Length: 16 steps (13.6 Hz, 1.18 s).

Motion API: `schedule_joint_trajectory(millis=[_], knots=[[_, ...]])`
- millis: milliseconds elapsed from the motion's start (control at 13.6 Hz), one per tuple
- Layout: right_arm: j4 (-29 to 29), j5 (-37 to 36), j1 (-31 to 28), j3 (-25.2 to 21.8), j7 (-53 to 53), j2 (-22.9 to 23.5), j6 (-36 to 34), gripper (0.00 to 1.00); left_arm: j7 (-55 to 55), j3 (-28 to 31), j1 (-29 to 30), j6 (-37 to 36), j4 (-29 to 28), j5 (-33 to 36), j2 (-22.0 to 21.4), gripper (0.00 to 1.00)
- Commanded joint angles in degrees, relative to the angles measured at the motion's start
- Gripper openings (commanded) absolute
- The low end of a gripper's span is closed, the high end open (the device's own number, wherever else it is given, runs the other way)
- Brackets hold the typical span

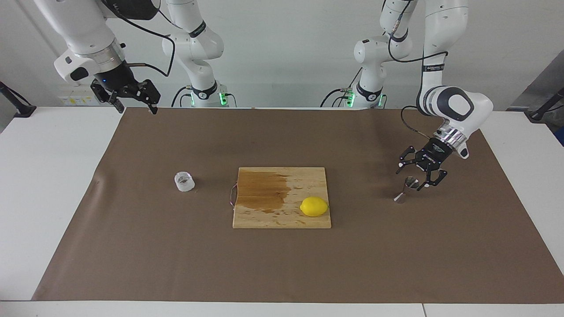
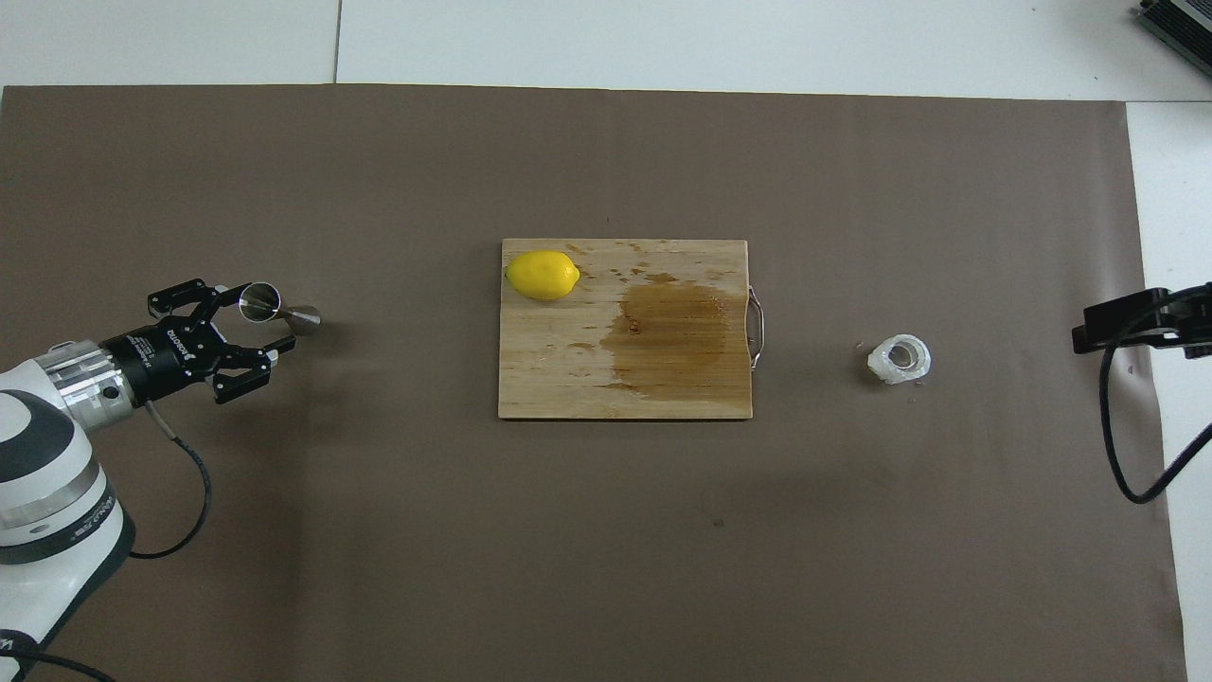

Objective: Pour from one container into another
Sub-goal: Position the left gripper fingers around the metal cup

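While the steel jigger [image 1: 406, 189] stands upright on the brown mat [image 1: 282, 264] at the right of the facing view, the left gripper [image 1: 413, 176] sits low around its upper cone, one finger on each side of the rim. Its jaws are parted to clearly more than the width of the cup, and they do not yet grip the metal; the base of the jigger rests on the mat. In the overhead view the same gripper [image 2: 254, 320] comes in from the lower left of the frame, with the jigger's [image 2: 275, 309] round mouth showing between the fingers at middle left.

Up in the upper left corner of the facing view, the right gripper [image 1: 134, 107] hangs in the air over the edge of the mat where it meets the white counter [image 1: 48, 176]; its jaws stand wide apart and hold nothing, and that arm waits. Only a dark piece of it [image 2: 1136, 322] shows at the right edge of the overhead view.

A small clear glass jar [image 1: 184, 181] stands on the mat at centre left of the facing view, mouth up, well apart from both grippers; overhead it [image 2: 900, 359] lies at centre right. Between the jar and the jigger, in the middle of both frames, lies a wooden cutting board [image 1: 264, 215] with a dark wet patch on the half toward the jar. A yellow lemon [image 1: 314, 206] rests on the board near the lower right corner in the facing view, which is the upper left corner [image 2: 542, 275] overhead.
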Motion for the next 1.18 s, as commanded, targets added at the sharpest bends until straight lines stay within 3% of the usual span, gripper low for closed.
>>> schedule_joint_trajectory(millis=[0, 294, 514, 955, 1102], knots=[[-0.3, 1.2, -0.3, -0.1, -1.6, -0.6, -0.4, 1.0, 0.0, 0.4, -0.8, 1.2, -1.2, -1.2, -0.9, 0.87], [-0.3, 1.2, -0.3, -0.1, -1.6, -0.6, -0.4, 1.0, 0.1, 0.4, -0.8, 1.1, -1.0, -1.3, -0.9, 0.82], [-0.3, 1.2, -0.3, -0.1, -1.6, -0.6, -0.4, 1.0, 1.0, 0.4, -0.7, 0.9, -0.9, -1.2, -0.9, 0.72], [-0.3, 1.2, -0.3, -0.1, -1.6, -0.6, -0.4, 1.0, 1.2, 0.4, -0.5, 0.7, -0.7, -1.3, -0.8, 0.72], [-0.3, 1.2, -0.3, -0.1, -1.6, -0.6, -0.4, 1.0, 1.3, 0.4, -0.2, 0.6, -0.7, -1.2, -0.8, 0.78]])
